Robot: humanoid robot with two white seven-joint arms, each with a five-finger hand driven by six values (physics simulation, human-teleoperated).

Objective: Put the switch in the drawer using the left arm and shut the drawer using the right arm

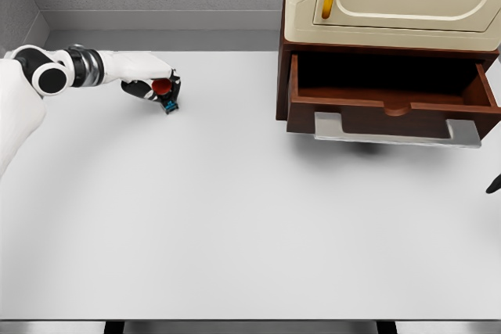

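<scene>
Left hand (156, 87) far left on table (235, 232), fingers curled around the switch (166, 95). Drawer (391, 103) open at far right. Right hand (494, 185) barely shows at right edge; can't tell its fingers.

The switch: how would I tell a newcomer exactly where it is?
Start at the brown cabinet with the open drawer at the table's far right, then look straight across to the far left. There the left hand is closed around the switch, a small object with a red top and blue base, the only colourful thing on the white surface.
</scene>
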